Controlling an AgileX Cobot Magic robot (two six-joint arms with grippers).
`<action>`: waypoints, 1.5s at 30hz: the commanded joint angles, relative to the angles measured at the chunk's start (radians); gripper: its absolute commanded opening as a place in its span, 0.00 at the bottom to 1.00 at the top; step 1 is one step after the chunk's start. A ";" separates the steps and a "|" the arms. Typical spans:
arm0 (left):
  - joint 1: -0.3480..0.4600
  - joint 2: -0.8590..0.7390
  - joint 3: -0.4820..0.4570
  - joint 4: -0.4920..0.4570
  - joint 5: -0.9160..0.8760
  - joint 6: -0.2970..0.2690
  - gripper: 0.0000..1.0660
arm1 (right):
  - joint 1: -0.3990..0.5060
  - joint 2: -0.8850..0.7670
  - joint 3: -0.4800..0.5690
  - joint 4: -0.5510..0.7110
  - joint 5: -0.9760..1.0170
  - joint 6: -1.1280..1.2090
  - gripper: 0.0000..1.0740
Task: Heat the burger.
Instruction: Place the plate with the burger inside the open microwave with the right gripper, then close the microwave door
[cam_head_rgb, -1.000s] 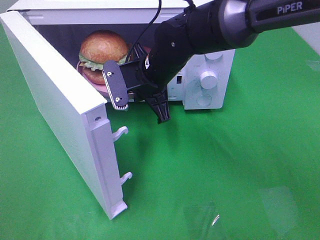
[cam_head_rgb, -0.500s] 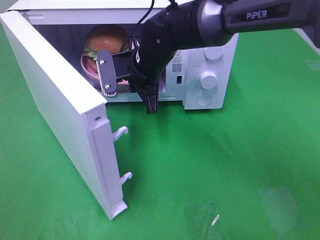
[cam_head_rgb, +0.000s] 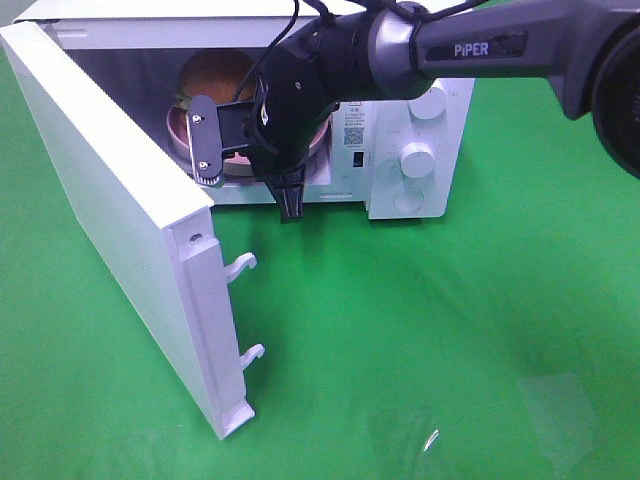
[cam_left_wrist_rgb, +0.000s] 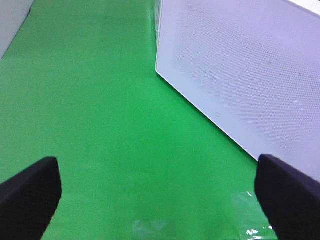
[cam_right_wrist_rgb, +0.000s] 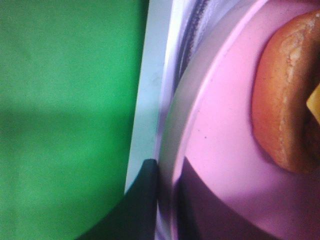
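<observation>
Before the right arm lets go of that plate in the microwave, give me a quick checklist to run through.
1. Burger inside the microwave cavity: ok.
2. Burger seated on the pink plate: ok.
3. Plate set down flat inside: cannot tell.
4. Right gripper shut on the plate's rim: ok.
5. Door swung wide open: ok.
6. Left gripper open and empty: ok.

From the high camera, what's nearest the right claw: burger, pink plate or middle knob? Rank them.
From the right gripper:
1. pink plate, gripped at its rim.
2. burger, on that plate, just behind.
3. middle knob, far right.
</observation>
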 joint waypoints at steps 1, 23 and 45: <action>-0.006 -0.013 0.001 -0.005 -0.015 0.000 0.94 | 0.000 0.000 -0.028 -0.018 -0.053 0.010 0.03; -0.006 -0.013 0.001 -0.005 -0.015 0.000 0.94 | 0.008 0.020 -0.028 -0.013 -0.176 0.005 0.09; -0.006 -0.013 0.001 -0.005 -0.015 0.000 0.94 | 0.008 0.006 -0.013 0.011 -0.175 0.061 0.41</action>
